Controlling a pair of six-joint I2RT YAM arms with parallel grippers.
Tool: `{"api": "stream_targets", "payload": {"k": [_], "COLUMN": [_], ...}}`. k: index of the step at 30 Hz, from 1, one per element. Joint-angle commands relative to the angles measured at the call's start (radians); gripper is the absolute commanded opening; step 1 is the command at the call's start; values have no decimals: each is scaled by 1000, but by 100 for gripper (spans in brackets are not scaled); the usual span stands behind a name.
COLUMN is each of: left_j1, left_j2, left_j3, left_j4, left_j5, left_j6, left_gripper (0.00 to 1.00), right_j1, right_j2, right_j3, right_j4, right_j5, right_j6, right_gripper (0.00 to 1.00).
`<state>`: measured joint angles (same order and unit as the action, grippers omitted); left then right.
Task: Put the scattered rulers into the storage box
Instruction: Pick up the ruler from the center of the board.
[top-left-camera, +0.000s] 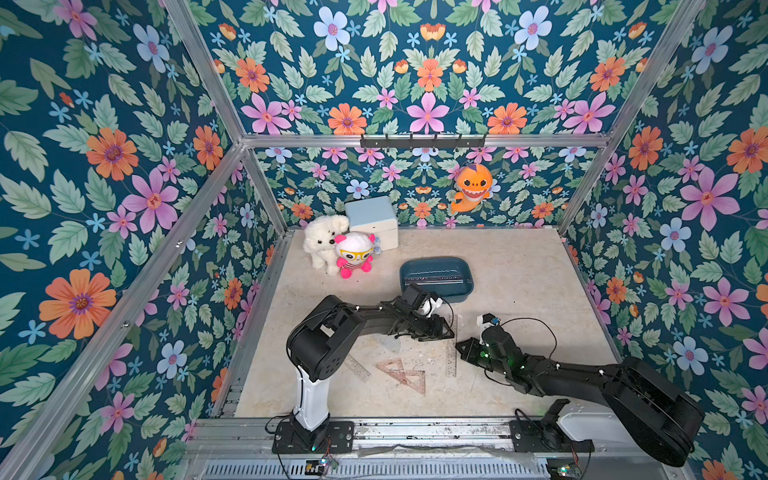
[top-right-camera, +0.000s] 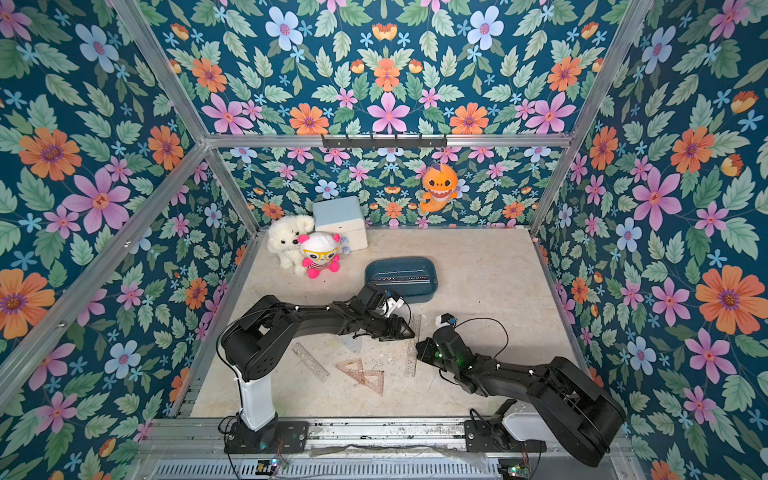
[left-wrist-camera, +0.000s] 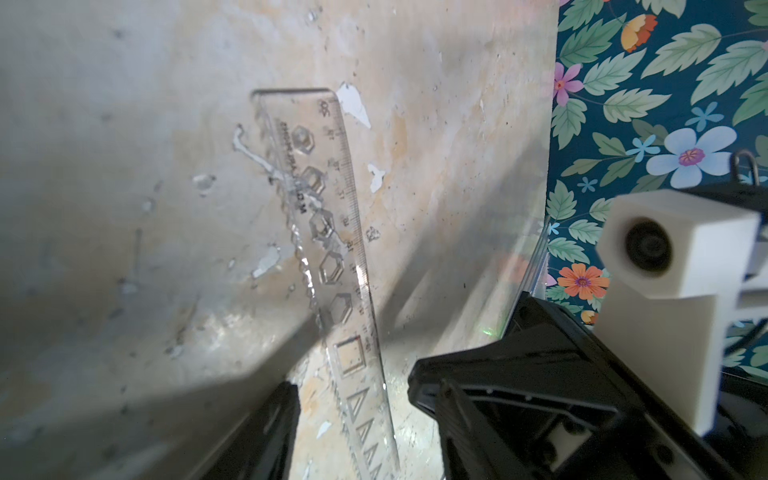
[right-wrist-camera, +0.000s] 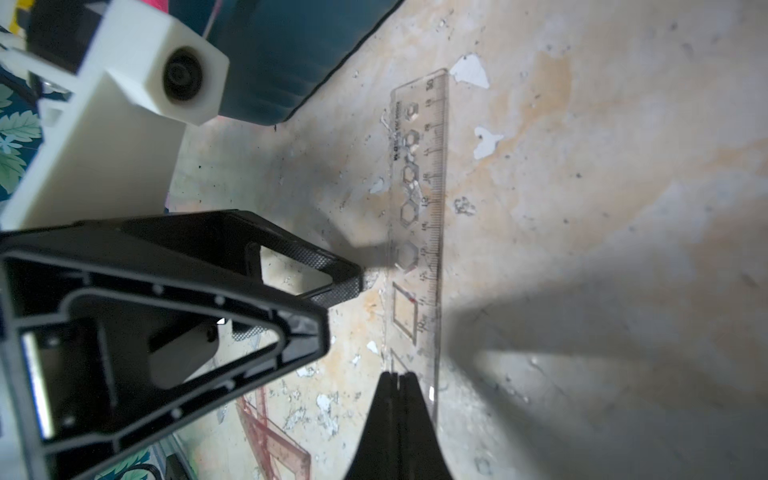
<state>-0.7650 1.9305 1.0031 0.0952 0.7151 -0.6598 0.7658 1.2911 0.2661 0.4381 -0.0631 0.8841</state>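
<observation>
1. Nearest the right wrist lens, the right pincer (right-wrist-camera: 397, 378) is being held clenched, finger against finger, its tips being set over the near end of a clear straight ruler (right-wrist-camera: 419, 232). Whether that ruler is being pressed or pinched cannot be told.
2. The left pincer (right-wrist-camera: 340, 309) is being held released, jaws apart, with nothing being grasped. One fingertip (right-wrist-camera: 353, 280) is being shown just beside the ruler's long edge, about midway along it.
3. That ruler is being seen flat on the worktop (top-left-camera: 519, 291), running away from the right pincer and lying between the two pincers in both top views.
4. Beyond the left pincer and near it, the storage box (top-left-camera: 468, 286) is being shown on the worktop, with straight rulers (top-left-camera: 434, 277) lying inside.
5. On the arm-base side of the left pincer, two pinkish triangles (top-left-camera: 390, 365) are being seen touching each other. A second straight ruler (top-left-camera: 357, 368) is lying beside them, farther from that pincer.
6. A faint half-round protractor (top-right-camera: 353, 345) is being partly covered by the left forearm, just behind the left pincer.
</observation>
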Motion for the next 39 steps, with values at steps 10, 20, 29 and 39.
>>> {"api": "stream_targets", "payload": {"k": [10, 20, 29, 39], "left_j1": [-1, -1, -1, -5], "left_j2": [31, 38, 39, 59], "left_j3": [-14, -22, -22, -12], "left_j4": [-146, -134, -135, -135], "left_j5": [-96, -92, -90, -80], "left_j6": [-8, -17, -18, -22], "left_gripper": [60, 60, 60, 60], "right_j1": [1, 0, 1, 1], "right_j2": [93, 31, 94, 124], "right_j3": [-17, 4, -4, -50], "right_j4": [72, 18, 75, 121], "right_j5": [-17, -9, -27, -24], "right_j6": [-2, -17, -7, 6], "right_gripper": [0, 0, 0, 0]}}
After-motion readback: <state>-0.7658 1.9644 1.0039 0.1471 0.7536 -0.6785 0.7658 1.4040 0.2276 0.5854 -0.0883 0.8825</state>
